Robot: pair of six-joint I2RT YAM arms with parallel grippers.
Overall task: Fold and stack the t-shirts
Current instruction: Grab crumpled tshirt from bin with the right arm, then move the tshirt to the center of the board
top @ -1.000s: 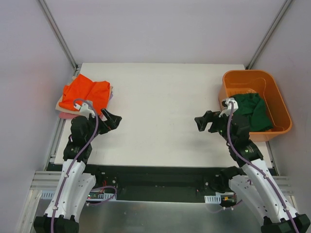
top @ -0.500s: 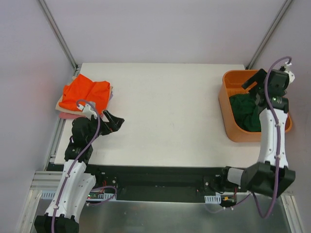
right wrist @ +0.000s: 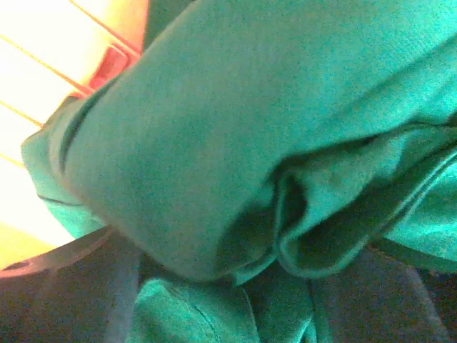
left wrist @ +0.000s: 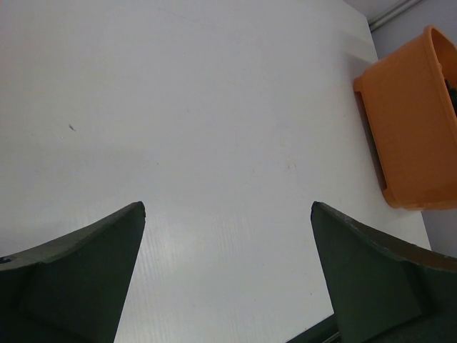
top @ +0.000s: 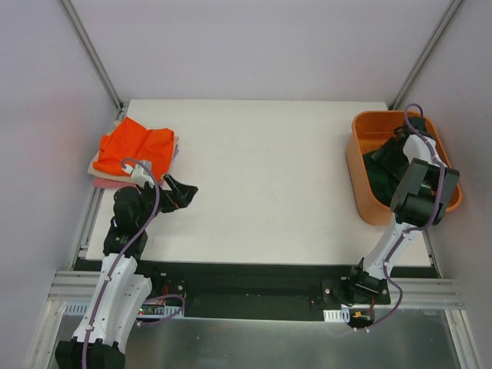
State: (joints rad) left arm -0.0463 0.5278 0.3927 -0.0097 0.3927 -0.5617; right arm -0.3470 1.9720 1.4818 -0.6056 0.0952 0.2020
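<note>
The dark green t-shirt (top: 380, 175) lies crumpled in the orange plastic basket (top: 367, 121). My right gripper (top: 393, 151) reaches down into the basket, right at the cloth. In the right wrist view the green t-shirt (right wrist: 214, 128) fills the frame, and the gripper (right wrist: 228, 250) shows two dark fingers standing apart with folds of cloth between them. The bright orange t-shirt (top: 134, 147) lies on top of the pale cream and pink folded ones (top: 98, 172) at the table's far left. My left gripper (top: 183, 191) is open and empty, just right of that stack, over bare table (left wrist: 228, 207).
The white table (top: 261, 177) runs between the stack and the basket. The basket also shows in the left wrist view (left wrist: 407, 128) at upper right, and its wall shows in the right wrist view (right wrist: 43, 78). Grey walls and metal posts enclose the table.
My right arm swung from the table's middle right out over the basket and then down into it, onto the green t-shirt. The left arm has barely moved.
</note>
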